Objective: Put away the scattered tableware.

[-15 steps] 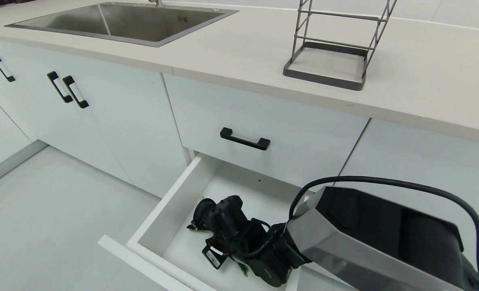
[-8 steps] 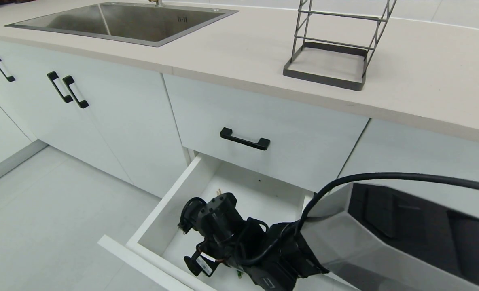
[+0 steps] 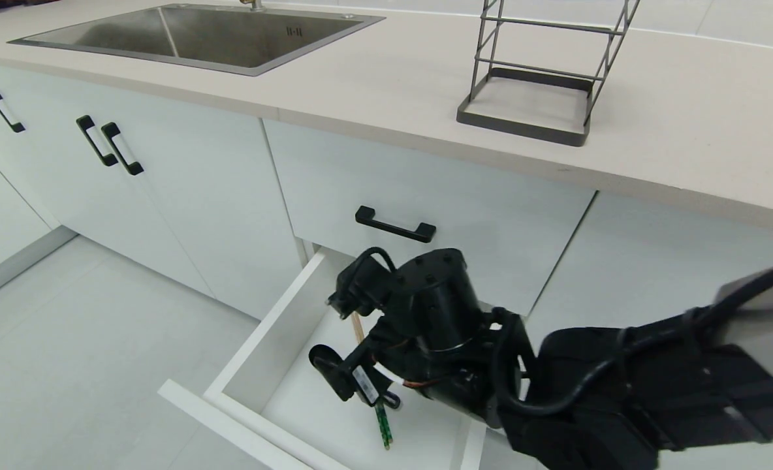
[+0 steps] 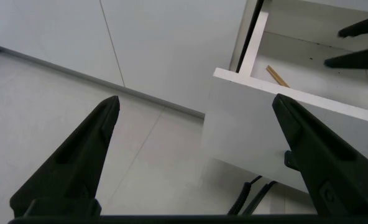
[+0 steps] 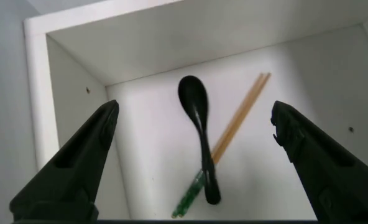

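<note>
The lower drawer (image 3: 275, 326) stands pulled out below the counter. On its white floor lie a black spoon (image 5: 199, 137) and a pair of wooden chopsticks (image 5: 237, 124) with green ends, crossed under the spoon's handle. The chopsticks (image 3: 382, 424) poke out from under my right arm. My right gripper (image 5: 193, 106) hangs open above both, holding nothing, and it (image 3: 341, 365) sits over the drawer's left half. My left gripper (image 4: 202, 155) is open and empty, well above the floor, higher than the drawer and out in front of it.
Above the open drawer is a closed drawer with a black handle (image 3: 395, 225). On the counter are a steel sink (image 3: 197, 36) and a grey wire rack (image 3: 530, 98). Cupboard doors (image 3: 184, 196) lie to the left over bare floor (image 3: 66, 352).
My right arm has risen from low in the drawer and swung back toward the cabinet. The chopsticks it covered now lie exposed on the drawer floor.
</note>
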Robot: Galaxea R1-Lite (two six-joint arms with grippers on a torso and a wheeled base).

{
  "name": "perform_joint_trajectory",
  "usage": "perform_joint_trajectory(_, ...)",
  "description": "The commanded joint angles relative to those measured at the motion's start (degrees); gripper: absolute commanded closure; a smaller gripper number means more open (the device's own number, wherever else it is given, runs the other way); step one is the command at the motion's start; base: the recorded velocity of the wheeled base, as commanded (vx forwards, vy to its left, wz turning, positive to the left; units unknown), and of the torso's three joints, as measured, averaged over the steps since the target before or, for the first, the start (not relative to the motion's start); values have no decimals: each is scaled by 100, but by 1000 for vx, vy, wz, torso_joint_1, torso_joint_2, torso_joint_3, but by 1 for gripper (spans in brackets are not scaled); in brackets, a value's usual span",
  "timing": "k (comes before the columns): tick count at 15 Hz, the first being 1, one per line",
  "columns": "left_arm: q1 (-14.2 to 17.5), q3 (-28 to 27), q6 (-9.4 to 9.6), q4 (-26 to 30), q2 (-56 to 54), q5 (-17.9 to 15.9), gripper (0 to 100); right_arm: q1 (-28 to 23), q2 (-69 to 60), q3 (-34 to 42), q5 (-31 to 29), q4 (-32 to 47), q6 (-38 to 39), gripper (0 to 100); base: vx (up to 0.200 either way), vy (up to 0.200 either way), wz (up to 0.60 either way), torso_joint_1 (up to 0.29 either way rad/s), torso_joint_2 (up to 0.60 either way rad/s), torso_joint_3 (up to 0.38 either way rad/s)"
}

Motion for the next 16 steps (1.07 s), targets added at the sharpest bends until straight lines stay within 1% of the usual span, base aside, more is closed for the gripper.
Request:
perform_joint_trajectory(1,1,0,-2,-1,7,-1,0,-174,-1112,1045,-8,-473,-28,0,0,0,0,0,0,0)
perform_joint_trajectory(3,1,0,-2,-1,7,-1,0,-174,-1728,1757,-8,-640,-46,0,0,0,0,0,0,0)
perform_joint_trajectory(4,1,0,-2,-1,7,-1,0,-174,-1859,1871,-8,-648,-46,0,0,0,0,0,0,0)
perform_joint_trajectory(6,-7,0,-2,-1,7,-1,0,-174,-2791,2724,27,-666,-55,0,0,0,0,0,0,0)
perform_joint_trajectory(7,1,0,-2,-1,7,-1,0,-174,-2967,2900,27,-666,-55,0,0,0,0,0,0,0)
perform_joint_trajectory(8,1,0,-2,-1,7,-1,0,-174,-3556,3418,45,-622,-72,0,0,0,0,0,0,0)
perform_joint_trajectory(9,1,0,-2,-1,7,-1,0,-183,-3811,3620,45,-613,-72,0,0,0,0,0,0,0)
perform_joint_trajectory(10,1,0,-2,-1,7,-1,0,-192,-4382,3981,54,-517,-81,0,0,0,0,0,0,0)
perform_joint_trajectory(11,1,0,-2,-1,7,-1,0,-254,-4769,4174,54,-394,-90,0,0,0,0,0,0,0)
perform_joint_trajectory(12,1,0,-2,-1,7,-1,0,-473,-5393,4482,106,-209,-195,0,0,0,0,0,0,0)
perform_joint_trajectory(14,1,0,-2,-1,7,-1,0,-1009,-6509,5000,563,99,-564,0,0,0,0,0,0,0)
perform_joint_trajectory(15,1,0,-2,-1,7,-1,0,-1440,-7405,5193,845,494,-731,0,0,0,0,0,0,0)
perform_joint_trajectory(16,1,0,-2,-1,7,-1,0,-1809,-8187,5211,1021,934,-723,0,0,0,0,0,0,0)
